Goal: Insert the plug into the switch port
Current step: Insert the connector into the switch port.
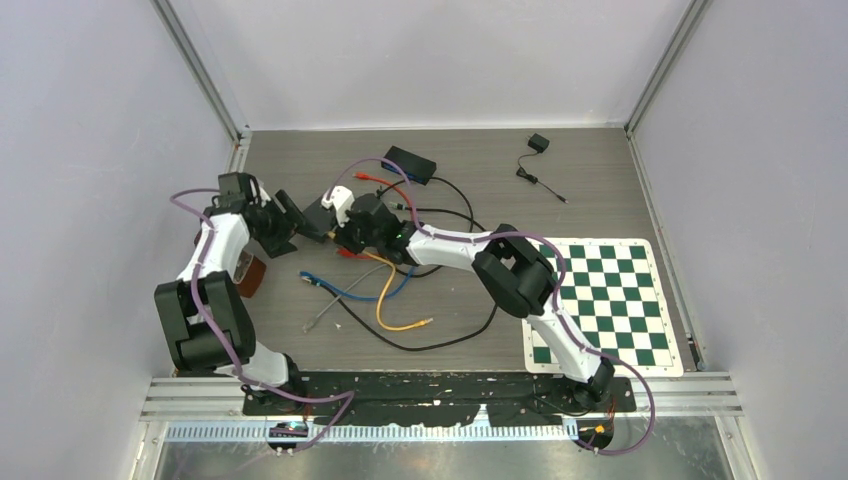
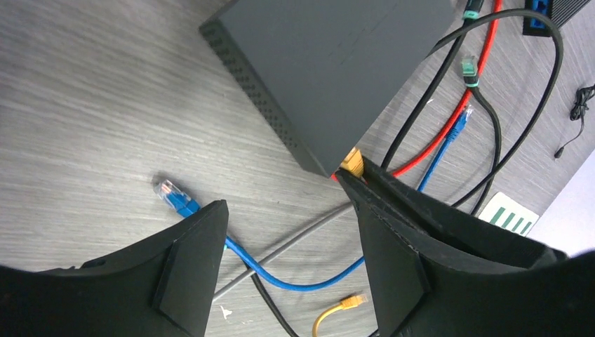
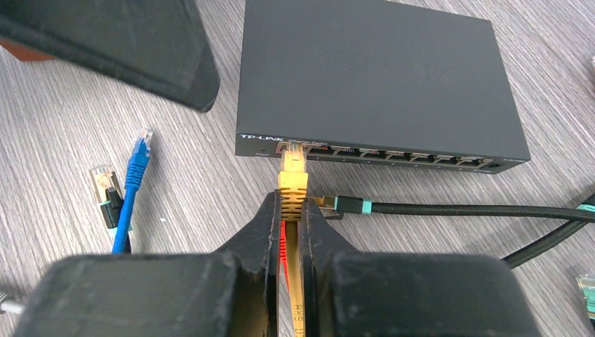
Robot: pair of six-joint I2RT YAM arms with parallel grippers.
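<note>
Laminate with a grey wood grain covers the desk [image 3: 70, 126]. At the left, the left gripper [image 2: 281, 200] hangs with its blunt black wedge fingers spread wide, holding nothing. Just beside it lies a blue cable with a clear moulded plug [image 3: 140, 151]. The switch [image 3: 379, 77] is a flat, matte charcoal box with a row of ports along its front. The right gripper [image 3: 293, 203] is pinched narrow on the ribbed yellow plug [image 3: 292, 172], whose tip meets the leftmost port. A braided black cable [image 3: 456, 209] trails right, towards a green-and-white chequered mat [image 1: 610, 290].
</note>
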